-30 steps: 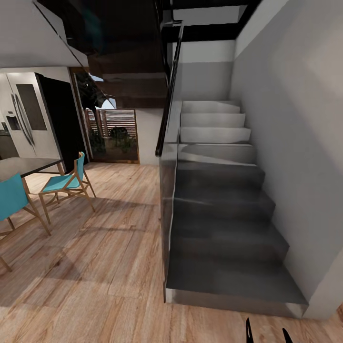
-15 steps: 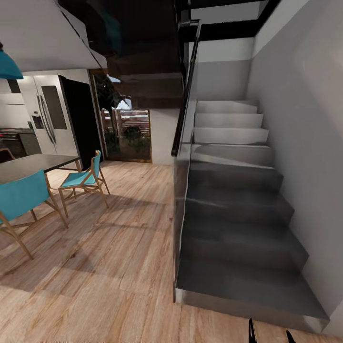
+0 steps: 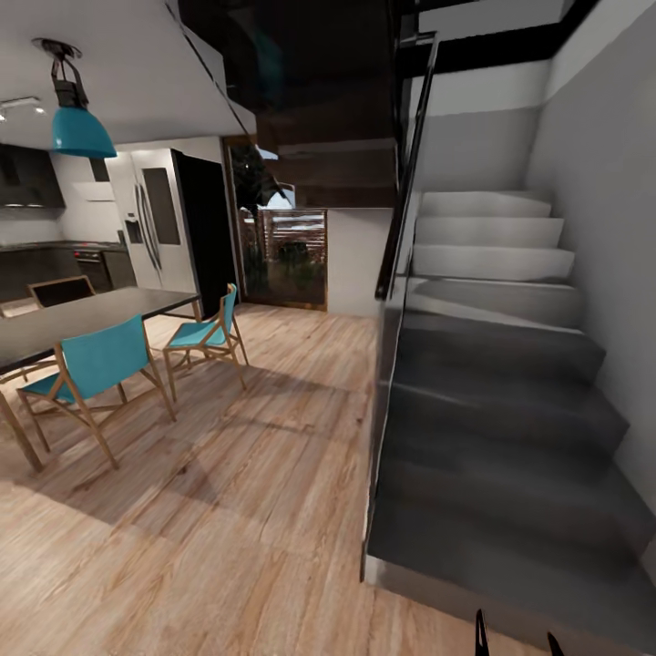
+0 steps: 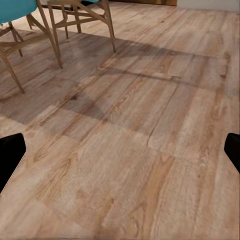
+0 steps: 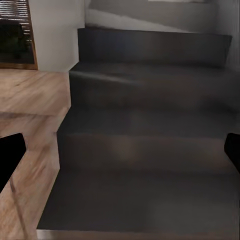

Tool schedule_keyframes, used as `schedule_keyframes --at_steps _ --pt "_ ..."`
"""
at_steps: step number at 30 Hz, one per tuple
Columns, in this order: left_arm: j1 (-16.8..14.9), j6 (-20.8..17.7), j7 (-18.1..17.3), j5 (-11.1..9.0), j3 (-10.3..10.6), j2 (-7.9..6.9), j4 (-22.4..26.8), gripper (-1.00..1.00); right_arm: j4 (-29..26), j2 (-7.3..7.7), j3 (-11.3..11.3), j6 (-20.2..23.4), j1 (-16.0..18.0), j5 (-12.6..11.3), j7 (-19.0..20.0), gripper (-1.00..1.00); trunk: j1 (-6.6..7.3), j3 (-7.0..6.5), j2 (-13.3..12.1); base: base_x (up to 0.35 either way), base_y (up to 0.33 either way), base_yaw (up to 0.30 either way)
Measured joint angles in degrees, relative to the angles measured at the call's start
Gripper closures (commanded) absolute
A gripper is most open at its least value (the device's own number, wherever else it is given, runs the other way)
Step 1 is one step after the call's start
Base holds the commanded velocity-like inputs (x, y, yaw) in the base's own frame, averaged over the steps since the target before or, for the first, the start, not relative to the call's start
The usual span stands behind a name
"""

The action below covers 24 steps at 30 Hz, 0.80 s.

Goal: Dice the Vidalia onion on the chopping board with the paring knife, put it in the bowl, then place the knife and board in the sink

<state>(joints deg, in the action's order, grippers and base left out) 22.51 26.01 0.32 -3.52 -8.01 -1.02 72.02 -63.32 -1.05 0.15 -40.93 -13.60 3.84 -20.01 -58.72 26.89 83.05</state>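
- The robot is in transit: the head view shows a dining area and a staircase [image 3: 510, 383], so the step in hand, by my reading, is reaching the kitchen before anything can be picked up.
- None of the onion, sink, board, knife or bowl can be made out; a dark kitchen counter [image 3: 55, 251] sits far off at the left edge of the head view, too small to read.
- The next move calls for heading toward the upper left of the frame, past the dining table [image 3: 82, 314], then finding the sink.
- The left gripper [image 4: 120, 150] has its fingers at the two side edges of its wrist view, set wide, nothing between them, wooden floor [image 4: 130, 140] beyond.
- The right gripper [image 5: 120, 150] is likewise spread wide and empty, facing the dark stair treads; two dark fingertips [image 3: 479, 629] poke up at the bottom right of the head view.
- Counted: three chairs [image 3: 91, 374], two teal and one dark-backed, partly hidden behind the table; one teal pendant lamp [image 3: 80, 128]; one steel refrigerator [image 3: 159, 219]; one glass door [image 3: 287, 246].
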Motion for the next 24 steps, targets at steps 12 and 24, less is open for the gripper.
schedule_keyframes --at_steps 12,24 --pt "0.0 0.0 0.0 -0.1 0.0 0.01 0.0 -1.00 0.0 -0.05 0.0 0.0 0.0 0.1 0.0 -1.00 0.00 0.00 0.0 0.000 0.117 0.284" --pt "0.0 0.0 0.0 -0.1 0.0 0.01 0.1 -1.00 0.1 -0.04 0.1 0.0 0.0 0.1 0.1 -1.00 0.00 0.00 0.0 0.000 0.237 0.284"
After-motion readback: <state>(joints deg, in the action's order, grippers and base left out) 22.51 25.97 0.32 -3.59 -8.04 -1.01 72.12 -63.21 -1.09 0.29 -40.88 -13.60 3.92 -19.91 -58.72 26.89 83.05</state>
